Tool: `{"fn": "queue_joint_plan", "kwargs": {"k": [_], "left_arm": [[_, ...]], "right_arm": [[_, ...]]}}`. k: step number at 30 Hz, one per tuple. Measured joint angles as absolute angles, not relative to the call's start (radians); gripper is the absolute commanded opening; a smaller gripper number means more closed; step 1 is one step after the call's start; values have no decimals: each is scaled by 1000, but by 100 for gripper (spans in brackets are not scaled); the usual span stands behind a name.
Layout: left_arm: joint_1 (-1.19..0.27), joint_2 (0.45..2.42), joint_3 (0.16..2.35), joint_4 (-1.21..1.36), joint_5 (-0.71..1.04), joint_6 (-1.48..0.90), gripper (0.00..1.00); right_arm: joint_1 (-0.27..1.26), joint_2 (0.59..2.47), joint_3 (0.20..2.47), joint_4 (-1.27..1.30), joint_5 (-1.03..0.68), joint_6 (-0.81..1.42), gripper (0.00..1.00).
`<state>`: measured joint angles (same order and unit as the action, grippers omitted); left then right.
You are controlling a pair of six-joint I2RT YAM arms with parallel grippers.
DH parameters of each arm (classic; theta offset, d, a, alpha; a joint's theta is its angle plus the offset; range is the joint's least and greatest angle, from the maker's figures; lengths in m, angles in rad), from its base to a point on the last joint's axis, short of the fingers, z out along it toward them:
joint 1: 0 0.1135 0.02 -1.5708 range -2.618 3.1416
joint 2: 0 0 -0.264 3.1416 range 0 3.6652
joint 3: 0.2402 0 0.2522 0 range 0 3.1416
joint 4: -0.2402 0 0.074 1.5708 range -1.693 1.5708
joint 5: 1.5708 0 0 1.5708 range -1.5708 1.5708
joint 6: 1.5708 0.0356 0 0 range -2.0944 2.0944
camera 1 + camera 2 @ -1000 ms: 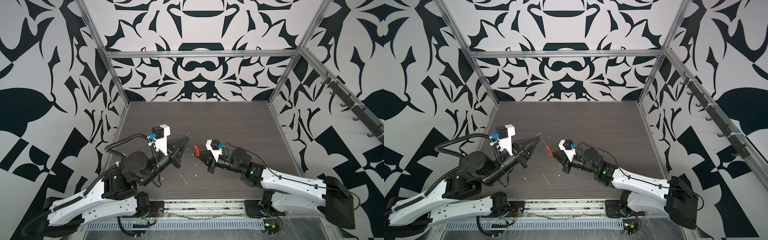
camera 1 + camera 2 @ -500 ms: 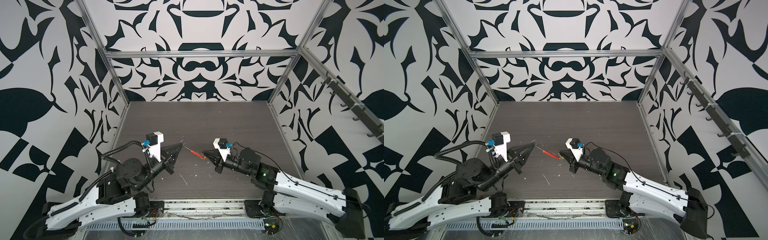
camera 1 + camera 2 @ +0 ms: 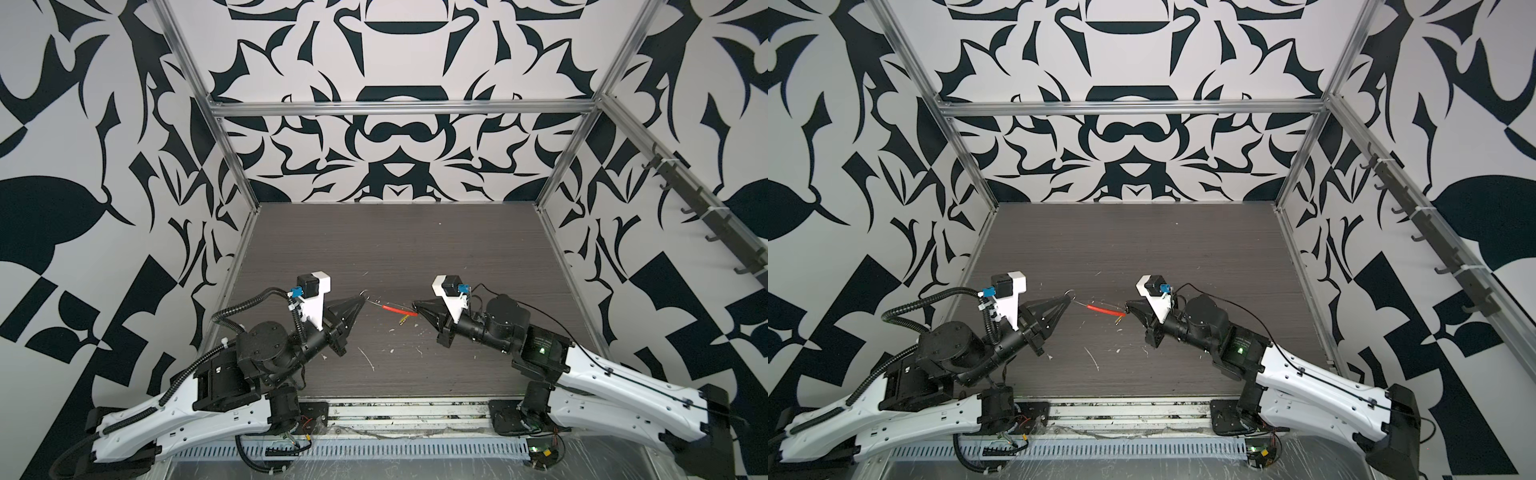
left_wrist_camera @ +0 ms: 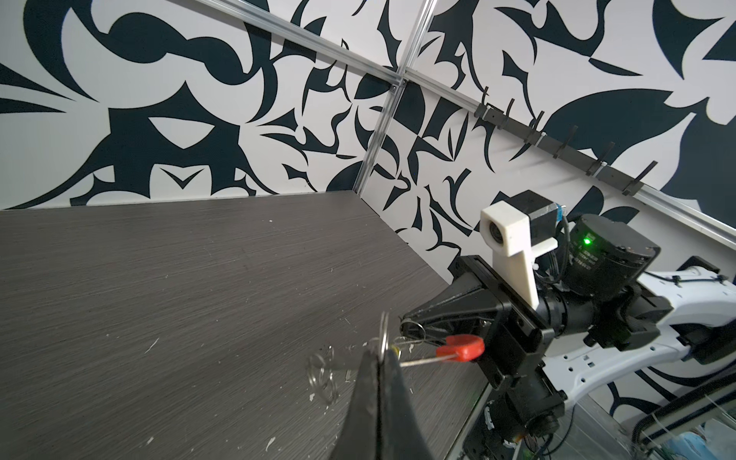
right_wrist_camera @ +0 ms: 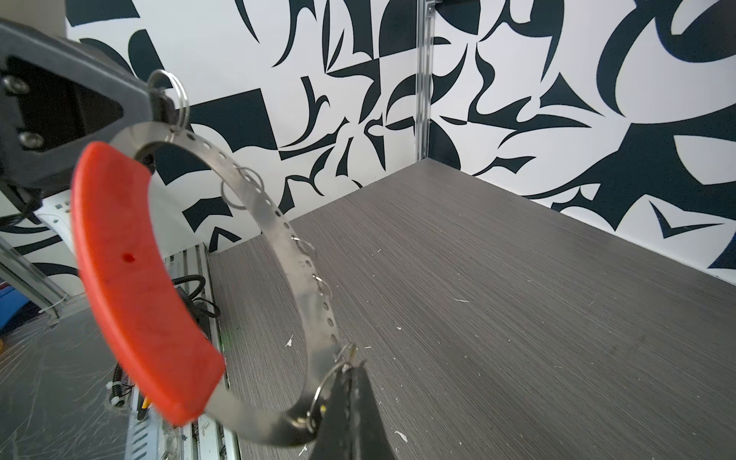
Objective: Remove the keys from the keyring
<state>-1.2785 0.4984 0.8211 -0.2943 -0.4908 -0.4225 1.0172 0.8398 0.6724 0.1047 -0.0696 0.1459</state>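
Top views, keyring (image 3: 394, 309): edge-on, lifted above the table (image 3: 415, 249) near its centre, bridging both grippers.
Top views, left gripper (image 3: 363, 296): clenched on the keyring's 9 o'clock end.
Top views, right gripper (image 3: 415, 306): clenched on the 3 o'clock end.
Top views, yellow-tagged key (image 3: 402, 320): at 5 o'clock of the red section (image 3: 1105, 309).
Left wrist, left gripper (image 4: 378, 360): fingers pressed together on a small wire ring (image 4: 384, 330) of the keyring (image 4: 418, 361).
Right wrist, keyring (image 5: 298, 263): perforated metal band with red section (image 5: 139, 286); the right gripper (image 5: 347, 378) pinches its rim, the left gripper (image 5: 159, 105) the opposite end.
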Motion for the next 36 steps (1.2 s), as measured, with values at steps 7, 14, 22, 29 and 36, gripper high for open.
{"fn": "queue_joint_plan", "kwargs": {"k": [7,14,22,29,36], "left_arm": [[-1279,505,838,-336,-468,-414,28],[-1279,494,838,-349,-485,-415,34],[-1279,504,838,-348,-532,-419,50],[-1279,538,807,-317,-556,-406,65],[-1279,444,731,-251,-564,-389,72]], "right_arm": [[1017,776,673,101,-35,131,0],[1017,773,693,102,-21,124,0],[1017,822,767,-21,14,175,29],[1017,995,794,-162,20,271,48],[1017,1279,790,-213,-49,313,49]]}}
